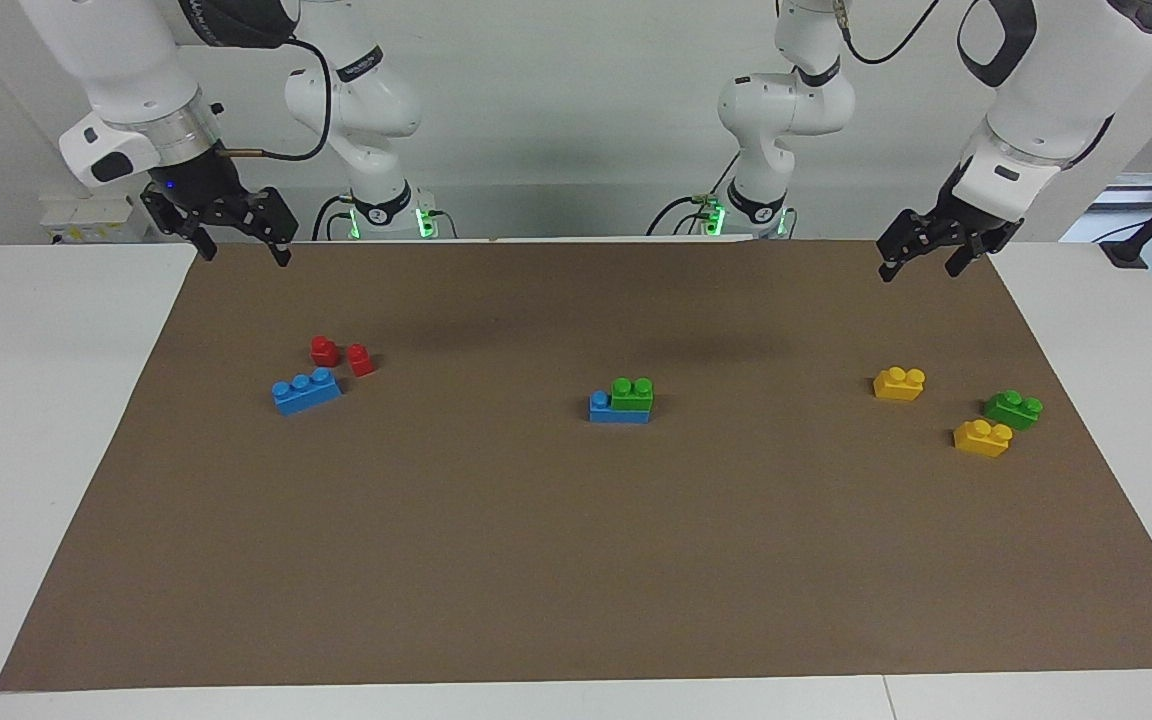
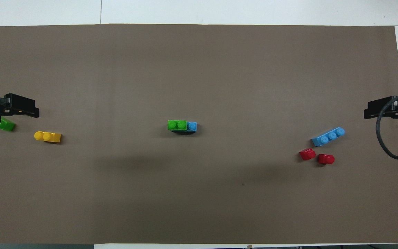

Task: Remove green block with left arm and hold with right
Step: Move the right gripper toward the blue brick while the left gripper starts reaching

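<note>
Green block sits stacked on a blue three-stud brick at the middle of the brown mat, well apart from both grippers. Left gripper hangs with fingers spread, holding nothing, over the middle of the mat's edge at its own end, the yellow bricks and a second green brick near it. Right gripper hangs spread and empty over the middle of its own edge.

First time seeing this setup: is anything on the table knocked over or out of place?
No, the two red pieces beside the loose blue brick stand upright. The green block sits squarely on its blue brick.
</note>
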Robot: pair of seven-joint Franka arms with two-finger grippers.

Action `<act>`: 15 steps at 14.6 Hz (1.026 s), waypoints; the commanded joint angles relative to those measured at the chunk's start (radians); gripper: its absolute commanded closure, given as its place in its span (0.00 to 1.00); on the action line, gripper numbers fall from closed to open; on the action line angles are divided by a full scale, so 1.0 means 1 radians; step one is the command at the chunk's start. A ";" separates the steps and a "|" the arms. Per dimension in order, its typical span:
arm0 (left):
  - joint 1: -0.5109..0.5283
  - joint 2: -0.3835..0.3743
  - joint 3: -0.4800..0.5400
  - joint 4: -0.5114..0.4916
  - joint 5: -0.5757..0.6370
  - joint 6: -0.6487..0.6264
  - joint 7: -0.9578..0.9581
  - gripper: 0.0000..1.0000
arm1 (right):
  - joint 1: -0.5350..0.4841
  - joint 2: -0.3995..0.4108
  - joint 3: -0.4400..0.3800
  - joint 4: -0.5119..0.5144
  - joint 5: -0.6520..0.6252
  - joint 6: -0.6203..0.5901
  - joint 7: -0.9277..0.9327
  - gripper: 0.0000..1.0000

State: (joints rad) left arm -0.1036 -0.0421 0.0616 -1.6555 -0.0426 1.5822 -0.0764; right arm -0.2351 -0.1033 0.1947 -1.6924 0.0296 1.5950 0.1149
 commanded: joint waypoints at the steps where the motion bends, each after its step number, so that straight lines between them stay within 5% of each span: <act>1: 0.013 -0.024 -0.008 -0.013 0.016 0.001 0.012 0.00 | -0.012 -0.003 0.002 -0.041 0.019 0.081 0.132 0.00; 9: 0.027 -0.025 -0.009 -0.023 0.026 0.019 0.020 0.00 | 0.120 0.063 0.012 -0.158 0.176 0.261 0.895 0.00; 12: 0.025 -0.032 -0.009 -0.041 0.026 0.059 0.014 0.00 | 0.178 0.125 0.012 -0.190 0.254 0.336 1.060 0.00; 15: 0.025 -0.044 -0.011 -0.061 0.017 0.058 0.001 0.00 | 0.227 0.128 0.012 -0.312 0.445 0.549 1.117 0.00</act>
State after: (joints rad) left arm -0.0908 -0.0451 0.0618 -1.6636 -0.0321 1.6166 -0.0764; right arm -0.0306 0.0390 0.2077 -1.9145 0.3708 2.0144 1.1904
